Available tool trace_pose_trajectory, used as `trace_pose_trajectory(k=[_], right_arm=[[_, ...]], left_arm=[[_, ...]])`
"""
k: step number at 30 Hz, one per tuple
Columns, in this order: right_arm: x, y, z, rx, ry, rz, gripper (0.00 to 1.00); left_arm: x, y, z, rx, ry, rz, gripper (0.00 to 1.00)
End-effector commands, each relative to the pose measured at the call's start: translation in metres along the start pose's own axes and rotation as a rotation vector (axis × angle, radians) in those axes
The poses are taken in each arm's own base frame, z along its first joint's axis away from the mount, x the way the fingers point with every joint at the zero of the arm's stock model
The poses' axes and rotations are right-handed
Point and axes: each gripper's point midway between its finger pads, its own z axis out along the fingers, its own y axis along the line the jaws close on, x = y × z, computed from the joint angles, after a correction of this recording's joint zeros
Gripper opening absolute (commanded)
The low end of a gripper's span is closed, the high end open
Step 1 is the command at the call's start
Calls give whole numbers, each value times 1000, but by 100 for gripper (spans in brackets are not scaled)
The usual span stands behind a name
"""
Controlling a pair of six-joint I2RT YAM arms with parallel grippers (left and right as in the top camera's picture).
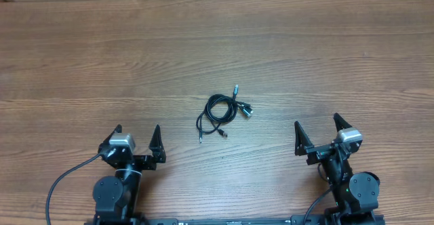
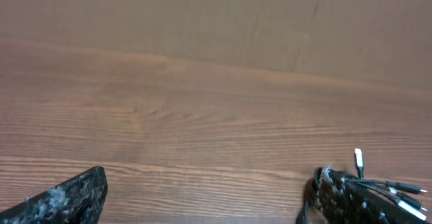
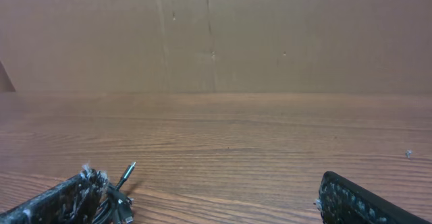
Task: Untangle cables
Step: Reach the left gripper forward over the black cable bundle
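Centre of the tabletop [image 1: 102,49]: cables [image 1: 222,113] lie in one small loose tangle, a few overlapping loops with plug ends sticking out on several sides. One silver-tipped plug [image 1: 236,87] points toward the far side, clear of the loops. Left pincer [image 1: 137,129] is moving at the near edge, spread wide, nothing in it. Right pincer [image 1: 317,120] parked: spread wide, empty, near edge on the other side. Tangle sits roughly between the two but further out, well apart from both, touching neither. Left wrist view catches the bundle low right, partly hidden behind that pincer's own tip; right wrist view catches it low left, likewise half hidden. My read: untangling not started, we're at the approach step, no cord separated yet. Next move likely calls for the left arm alone reaching forward and inward to the bundle. Then one arm comes down on a loop to anchor it, the other takes a free plug end and draws it outward slowly; the silver-tipped one looks easiest. Cords are thin and lie flat on the wood, so the grasp needs to go low and close precisely. Expect the whole knot to drag along if it isn't anchored. Can't tell how many separate cords there are at this resolution.
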Motion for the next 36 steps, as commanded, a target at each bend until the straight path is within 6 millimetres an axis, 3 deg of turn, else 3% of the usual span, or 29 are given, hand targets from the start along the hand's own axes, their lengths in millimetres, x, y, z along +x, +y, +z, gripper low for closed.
trace_pose_trajectory(k=[1,7,16,24,29,33,36], right_arm=[[2,0,0,3,-3,-8,100],[2,0,0,3,-3,-8,100],[2,0,0,3,-3,-8,100],[2,0,0,3,-3,-8,100],[2,0,0,3,-3,-8,100],[2,0,0,3,-3,-8,100],[2,0,0,3,-3,-8,100]], left_arm=[[-28,-6,-7,12,-20,18,100],[-39,-7,2,-4,74,23,100],[-68,-14,39,-9,255,10,100],[-98,-59,77,128,402,18,100],[-85,-99,97,237,504,141,99],[-55,-125,106,319,587,242,100],[-29,-131,109,331,667,258,100]])
